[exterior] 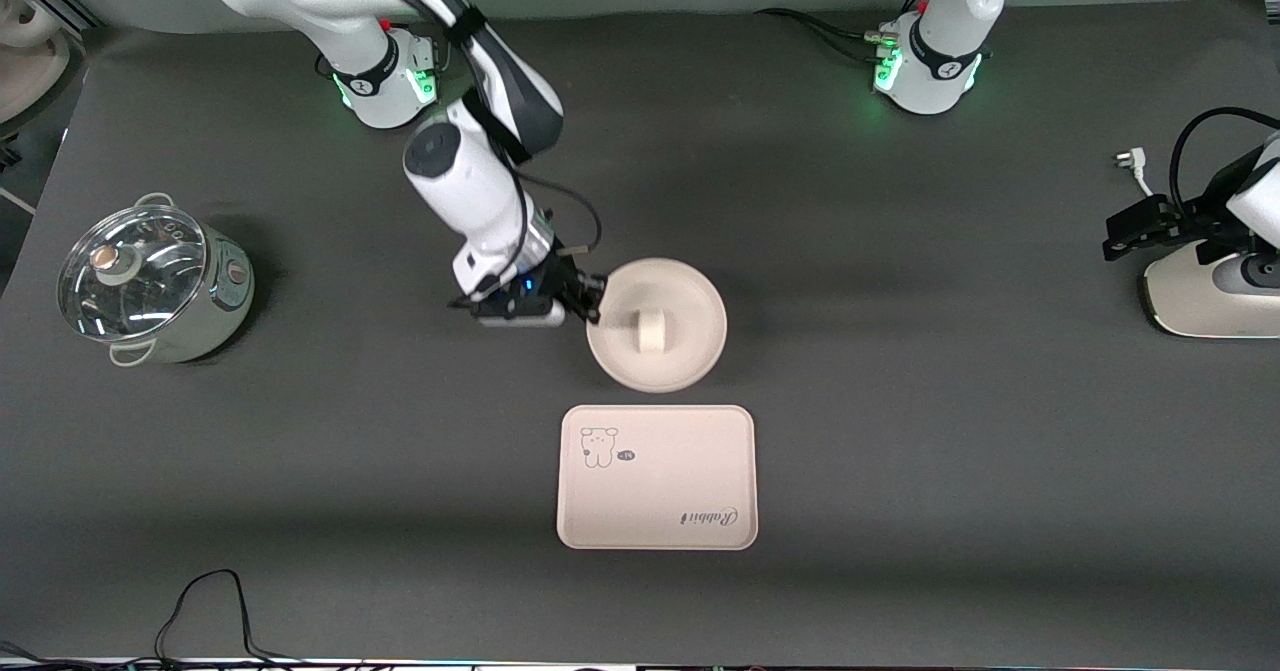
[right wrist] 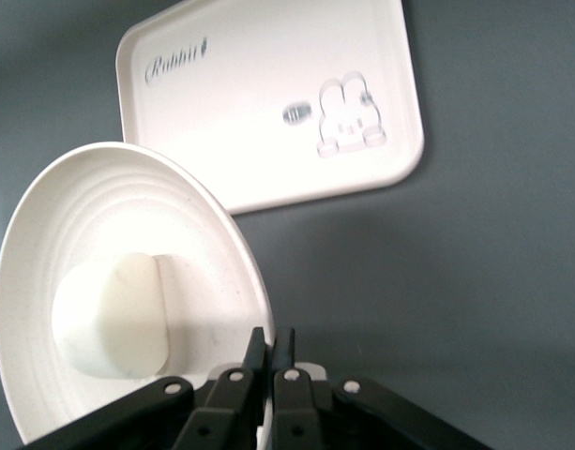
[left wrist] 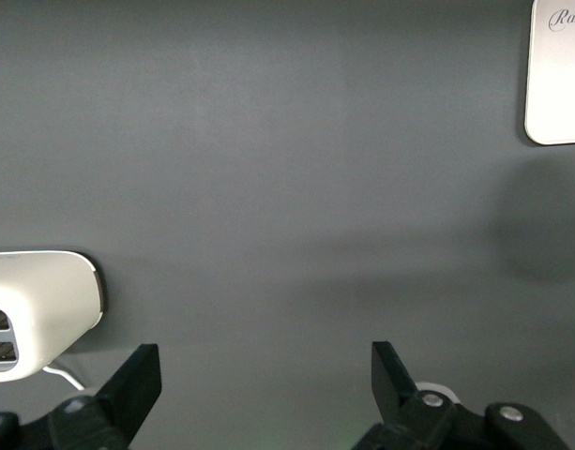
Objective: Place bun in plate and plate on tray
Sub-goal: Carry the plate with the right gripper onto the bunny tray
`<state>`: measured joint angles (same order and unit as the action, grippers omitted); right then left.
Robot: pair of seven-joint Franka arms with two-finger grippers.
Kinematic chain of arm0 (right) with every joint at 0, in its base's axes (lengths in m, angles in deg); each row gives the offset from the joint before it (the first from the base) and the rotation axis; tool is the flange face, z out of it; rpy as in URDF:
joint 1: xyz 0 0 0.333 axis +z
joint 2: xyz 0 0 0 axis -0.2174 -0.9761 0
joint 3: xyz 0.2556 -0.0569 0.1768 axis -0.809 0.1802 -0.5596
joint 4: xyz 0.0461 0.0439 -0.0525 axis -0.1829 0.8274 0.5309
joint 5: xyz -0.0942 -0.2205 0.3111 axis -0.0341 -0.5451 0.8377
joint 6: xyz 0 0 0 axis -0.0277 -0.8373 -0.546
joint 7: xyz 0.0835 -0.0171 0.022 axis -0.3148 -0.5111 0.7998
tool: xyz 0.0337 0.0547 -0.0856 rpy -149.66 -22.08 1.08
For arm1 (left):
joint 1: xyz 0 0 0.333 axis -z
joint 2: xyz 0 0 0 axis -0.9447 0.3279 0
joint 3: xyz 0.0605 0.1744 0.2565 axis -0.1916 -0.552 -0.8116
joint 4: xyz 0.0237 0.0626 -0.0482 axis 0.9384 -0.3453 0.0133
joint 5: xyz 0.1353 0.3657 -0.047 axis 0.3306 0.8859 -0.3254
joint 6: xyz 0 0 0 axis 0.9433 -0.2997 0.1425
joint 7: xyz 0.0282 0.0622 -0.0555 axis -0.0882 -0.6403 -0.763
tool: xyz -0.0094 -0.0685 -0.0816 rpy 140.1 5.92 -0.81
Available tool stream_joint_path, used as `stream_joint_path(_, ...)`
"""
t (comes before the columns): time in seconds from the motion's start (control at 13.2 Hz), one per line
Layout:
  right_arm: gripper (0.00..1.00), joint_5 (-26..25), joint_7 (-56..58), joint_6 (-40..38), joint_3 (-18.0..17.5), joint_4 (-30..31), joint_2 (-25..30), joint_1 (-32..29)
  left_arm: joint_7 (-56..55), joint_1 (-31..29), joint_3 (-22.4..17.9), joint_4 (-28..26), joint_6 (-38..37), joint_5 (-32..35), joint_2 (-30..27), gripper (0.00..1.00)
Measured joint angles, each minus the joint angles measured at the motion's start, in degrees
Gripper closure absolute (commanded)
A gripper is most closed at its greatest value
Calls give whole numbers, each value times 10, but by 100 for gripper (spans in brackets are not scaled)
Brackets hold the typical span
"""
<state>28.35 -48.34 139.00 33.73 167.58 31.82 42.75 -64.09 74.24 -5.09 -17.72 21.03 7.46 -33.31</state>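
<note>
The round cream plate [exterior: 690,296] is held up over mid-table, just farther from the front camera than the rectangular tray [exterior: 657,496] with its rabbit drawing. The off-white bun [exterior: 652,332] sits in the plate's middle. My right gripper [exterior: 592,303] is shut on the plate's rim at the side toward the right arm's end. In the right wrist view the fingertips [right wrist: 271,336] pinch the rim of the plate [right wrist: 99,206], with the bun [right wrist: 109,314] inside and the tray [right wrist: 259,103] close by. My left gripper [exterior: 1115,239] waits open and empty [left wrist: 266,361] at the left arm's end.
A cream-white pot with a glass lid [exterior: 150,281] stands at the right arm's end of the table. A white appliance [exterior: 1210,296] sits under the left arm, also in the left wrist view [left wrist: 38,300]. A black cable [exterior: 200,611] loops at the table's front edge.
</note>
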Motion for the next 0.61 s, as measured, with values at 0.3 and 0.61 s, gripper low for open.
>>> stream_joint_path(0.3,100,0,23,-50,2,-192,-133,-38,0,0,0,0,0,0,0,0)
stream_joint_path(0.61,100,0,26,-86,14,-345,-235,-44,0,0,0,0,0,0,0,0)
